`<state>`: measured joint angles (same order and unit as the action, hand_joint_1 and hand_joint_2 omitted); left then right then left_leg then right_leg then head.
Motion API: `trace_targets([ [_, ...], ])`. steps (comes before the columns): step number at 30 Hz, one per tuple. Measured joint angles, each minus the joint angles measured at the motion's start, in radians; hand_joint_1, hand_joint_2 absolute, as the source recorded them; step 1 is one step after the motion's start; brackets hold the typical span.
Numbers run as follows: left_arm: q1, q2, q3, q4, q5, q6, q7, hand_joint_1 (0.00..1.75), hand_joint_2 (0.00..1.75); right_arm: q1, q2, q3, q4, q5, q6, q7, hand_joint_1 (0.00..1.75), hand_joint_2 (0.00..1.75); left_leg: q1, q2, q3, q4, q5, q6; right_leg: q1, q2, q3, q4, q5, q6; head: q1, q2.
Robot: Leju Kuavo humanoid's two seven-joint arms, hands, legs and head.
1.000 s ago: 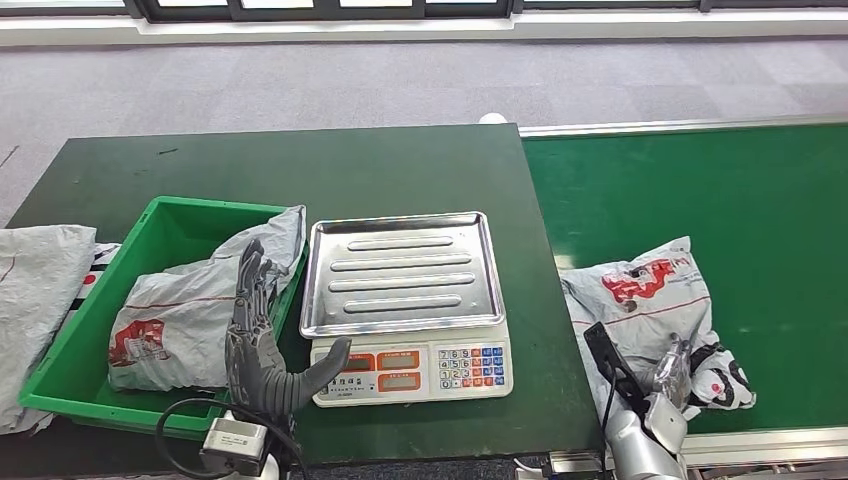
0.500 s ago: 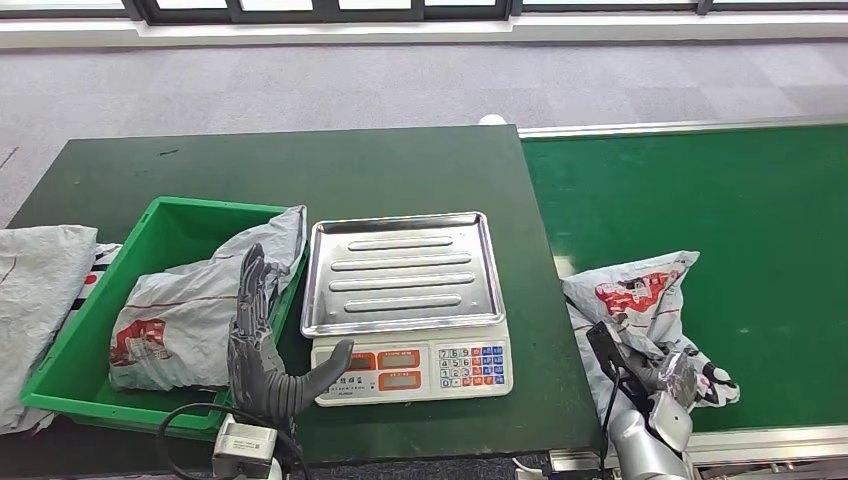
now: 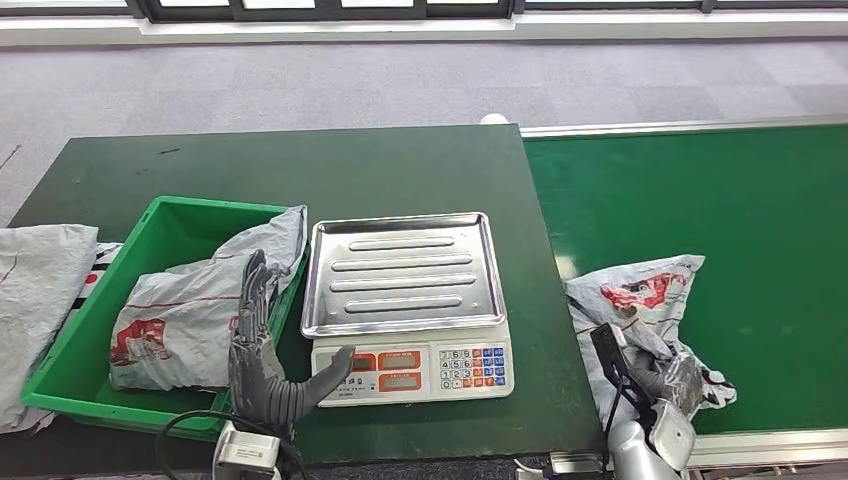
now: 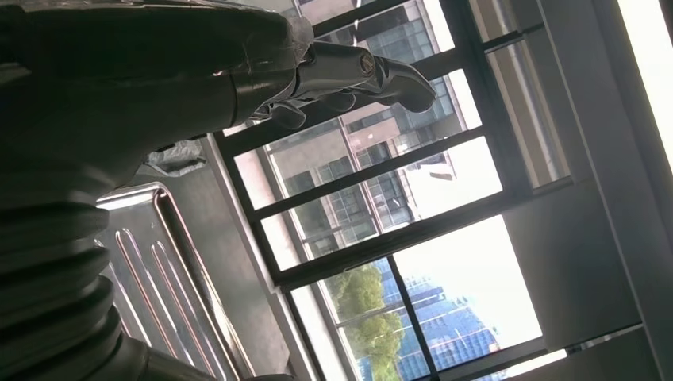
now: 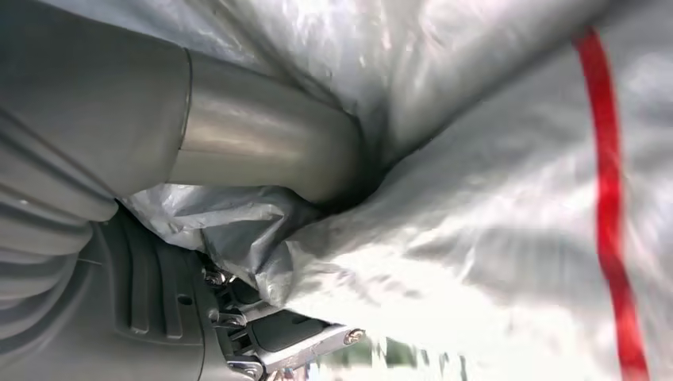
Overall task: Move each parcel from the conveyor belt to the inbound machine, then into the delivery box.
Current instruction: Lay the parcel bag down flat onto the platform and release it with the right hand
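Gripping a grey parcel (image 3: 640,305) at its near edge with the right hand (image 3: 655,380), fingers (image 5: 262,155) buried in crumpled plastic, thumb pressing a fold; likely bunching the slack film for a firm hold before lifting. Parcel lying on the green belt (image 3: 720,200), just beside the worktop (image 3: 300,165), close to the scale (image 3: 405,300), probably the inbound machine, its steel tray sitting bare and ready. Holding the left hand (image 3: 262,345) upright between scale and green box (image 3: 160,215), fingers spread and empty, apparently waiting to take over from the scale side. Resting in the box, one grey parcel with a red logo (image 3: 195,305), draping over the rim toward the scale. Lying off the box's left side, another grey bag (image 3: 35,290). Covering the worktop, dark green matting; beyond, grey carpet (image 3: 400,85) running to a window frame. Showing through the glass in the left wrist view, tall buildings and a tree.
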<state>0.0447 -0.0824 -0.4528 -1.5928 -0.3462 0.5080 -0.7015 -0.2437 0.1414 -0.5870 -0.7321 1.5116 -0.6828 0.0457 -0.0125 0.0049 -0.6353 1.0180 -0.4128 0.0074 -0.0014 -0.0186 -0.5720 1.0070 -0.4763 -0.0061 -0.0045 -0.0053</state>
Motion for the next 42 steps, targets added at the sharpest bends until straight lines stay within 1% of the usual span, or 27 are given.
trace_targets([
  [4,0.005,-0.005,0.011,-0.005,0.0,-0.015,0.0,0.0,1.75,0.081,0.073,0.013,-0.276,-0.069,-0.02,-0.145,1.75,1.75,0.0,0.0,0.0,0.0,0.0,0.0,0.0,0.0,-0.001,0.0,0.0,-0.001,0.0,0.0],
  [6,0.003,-0.007,0.013,-0.005,0.003,-0.021,0.0,0.0,1.75,0.109,0.11,0.013,-0.419,-0.117,-0.022,-0.235,1.75,1.75,0.0,0.001,0.0,0.0,0.0,0.0,0.0,0.0,-0.002,0.0,-0.001,-0.001,0.0,0.0],
  [8,0.001,-0.009,0.013,-0.004,0.008,-0.026,0.0,0.0,1.75,0.127,0.137,0.013,-0.536,-0.162,-0.022,-0.302,1.75,1.75,0.0,0.001,0.0,0.0,0.0,-0.001,0.0,0.0,-0.002,0.0,-0.001,-0.001,0.0,0.0],
  [10,-0.002,-0.01,0.013,-0.002,0.01,-0.027,0.0,0.0,1.75,0.138,0.154,0.012,-0.619,-0.184,-0.022,-0.327,1.75,1.75,0.0,0.001,0.0,0.0,0.0,-0.001,0.0,0.0,-0.002,0.0,-0.001,-0.002,0.0,0.0],
  [13,-0.009,-0.011,0.014,0.003,0.012,-0.028,0.0,0.0,1.75,0.155,0.17,0.011,-0.705,-0.196,-0.021,-0.338,1.75,1.75,0.0,0.001,0.0,0.0,0.0,-0.001,0.0,0.001,-0.002,0.0,-0.001,-0.001,0.0,0.0],
  [18,-0.021,-0.011,0.014,0.014,0.011,-0.03,0.0,0.0,1.75,0.175,0.181,0.011,-0.811,-0.216,-0.021,-0.344,1.75,1.75,0.0,0.001,0.0,0.0,0.0,0.0,-0.001,0.001,-0.003,0.0,-0.001,-0.001,0.0,0.0],
  [22,-0.032,-0.011,0.014,0.021,0.014,-0.03,0.0,0.0,1.75,0.186,0.181,0.009,-0.882,-0.301,-0.021,-0.412,1.75,1.75,0.0,0.001,0.0,0.0,0.0,0.0,-0.001,0.001,-0.002,0.0,0.0,0.0,0.0,0.0],
  [25,-0.043,-0.011,0.014,0.027,0.023,-0.03,0.0,0.0,1.75,0.191,0.181,0.019,-0.915,-0.315,-0.02,-0.418,1.75,1.75,0.0,0.001,-0.001,0.0,0.0,0.0,0.0,0.001,-0.001,0.0,0.0,0.0,0.0,0.0],
  [27,-0.051,-0.011,0.014,0.031,0.034,-0.031,0.0,0.0,1.75,0.186,0.182,0.051,-0.913,-0.261,-0.019,-0.407,1.75,1.75,0.0,0.002,-0.001,0.0,-0.001,-0.001,0.0,0.002,-0.001,0.0,0.0,-0.001,0.0,0.0],
  [30,-0.071,-0.011,0.011,0.042,0.054,-0.042,0.0,0.0,1.75,0.163,0.183,0.157,-0.868,-0.159,-0.017,-0.381,1.75,1.75,0.0,0.005,0.0,0.0,0.0,-0.001,0.0,0.005,-0.002,0.0,0.001,-0.002,0.0,0.0],
  [32,-0.081,-0.011,0.009,0.049,0.059,-0.045,0.0,0.0,1.75,0.149,0.183,0.219,-0.84,-0.136,-0.017,-0.366,1.75,1.75,0.001,0.004,0.0,0.0,0.001,-0.001,0.0,0.003,-0.002,0.0,0.0,-0.001,0.0,0.0],
  [35,-0.089,-0.011,0.005,0.06,0.064,-0.045,0.0,0.0,1.75,0.131,0.182,0.29,-0.803,-0.126,-0.018,-0.32,1.75,1.75,0.001,0.001,0.0,0.0,0.002,-0.002,0.001,0.001,-0.001,0.0,0.0,-0.001,0.0,0.0],
  [37,-0.101,-0.011,-0.003,0.07,0.071,-0.042,0.0,0.0,1.75,0.114,0.182,0.347,-0.764,-0.118,-0.018,-0.308,1.75,1.75,0.001,0.002,0.0,0.0,0.002,-0.002,0.001,0.002,-0.001,0.0,0.001,-0.002,0.0,0.0],
  [39,-0.116,-0.011,-0.013,0.081,0.083,-0.037,0.0,0.0,1.75,0.091,0.184,0.407,-0.702,-0.083,-0.018,-0.285,1.75,1.75,0.001,0.003,0.0,-0.001,0.002,-0.002,0.001,0.003,-0.001,0.0,0.001,-0.002,0.0,0.0],
  [42,-0.128,-0.011,-0.021,0.093,0.103,-0.032,0.0,0.0,1.75,0.044,0.19,0.501,-0.578,-0.043,-0.018,-0.224,1.75,1.75,0.001,0.003,0.0,-0.001,0.002,-0.002,0.001,0.003,-0.002,0.0,0.001,-0.002,0.0,0.0],
])
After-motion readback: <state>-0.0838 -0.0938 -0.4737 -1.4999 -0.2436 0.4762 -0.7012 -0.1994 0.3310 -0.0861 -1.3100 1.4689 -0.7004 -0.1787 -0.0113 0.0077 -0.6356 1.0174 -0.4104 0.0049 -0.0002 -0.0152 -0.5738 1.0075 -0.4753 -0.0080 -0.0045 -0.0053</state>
